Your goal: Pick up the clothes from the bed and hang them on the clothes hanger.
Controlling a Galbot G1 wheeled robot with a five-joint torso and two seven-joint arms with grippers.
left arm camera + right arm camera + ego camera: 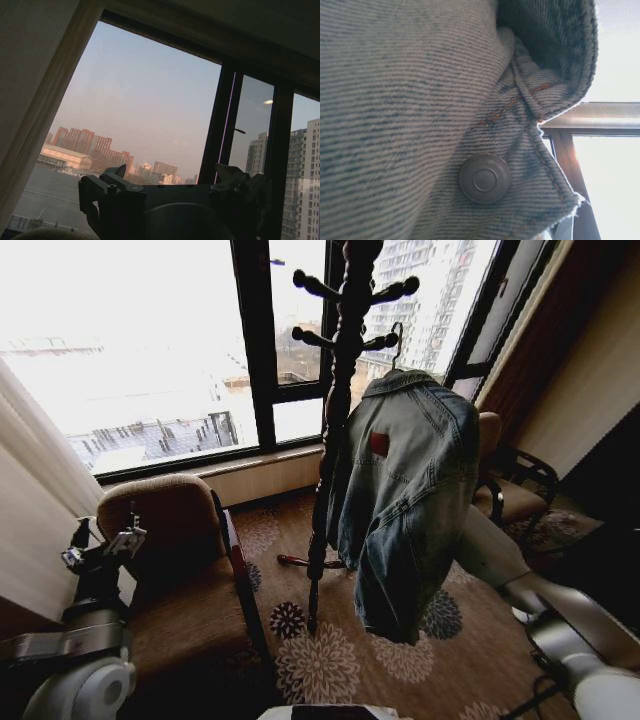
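Hanging step in hand, by my reading. Denim jacket (410, 490) is up at the coat stand (335, 430), collar high by the pegs, body draped down with the red patch (379, 444) facing out. A small metal hook (398, 338) pokes up above the collar, near the lower right peg; cannot tell whether it is seated on the peg or just beside it. Hanger body is hidden inside the jacket.

Right arm reaches up under and behind the jacket. Right wrist view sits close against denim, with a metal button (485, 178) and a fold of seam before it. Right tool is hidden by cloth, so cannot tell how far open it is or what it holds.

Left tool (100, 548) is idle, raised over the brown armchair (185, 570) at the left, fingers (95, 192) spread apart, nothing between them.

Next move, as a judgement: confirm the hook bears on the peg before any weight is let go.

No containers seen.
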